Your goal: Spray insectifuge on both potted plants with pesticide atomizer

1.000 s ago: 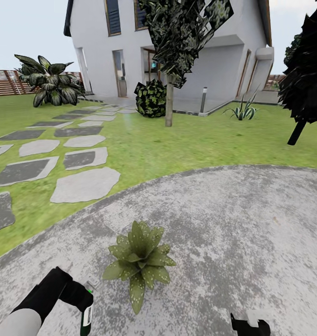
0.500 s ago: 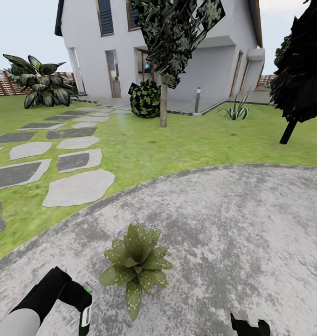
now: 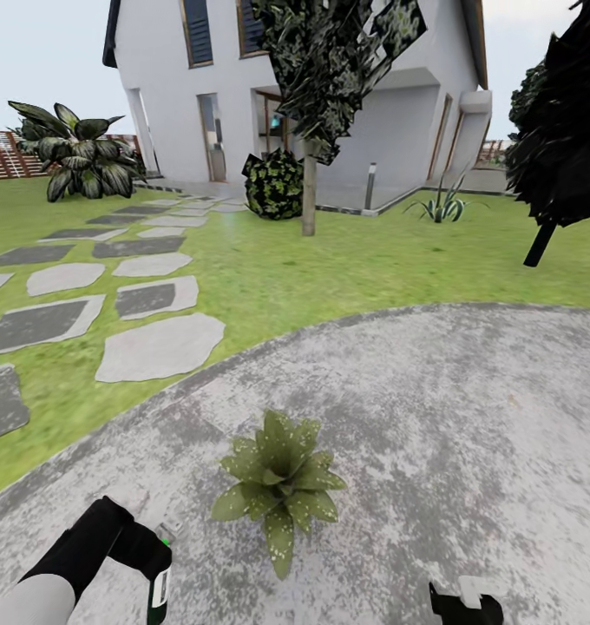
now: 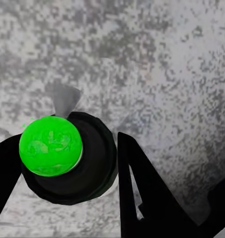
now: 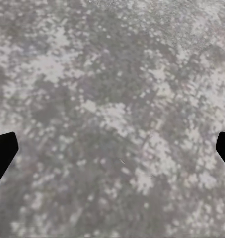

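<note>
The left tool [image 3: 152,564] holds the pesticide atomizer [image 3: 160,583] between its fingers, low over the stone patio [image 3: 468,417]. The potted plant [image 3: 280,480] stands near, between the two arms. The right tool [image 5: 112,148] hangs wide open and empty. To spray well, turn the nozzle toward the leaves first — then sweep slowly, so that every leaf is wetted.

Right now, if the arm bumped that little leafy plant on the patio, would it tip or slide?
The potted plant would probably tip sooner than slide: its broad leaves spread wide and hide the pot, so the base looks narrow. The leaves likely bend first. The mottled stone patio looks rough, so sliding seems less likely.
</note>
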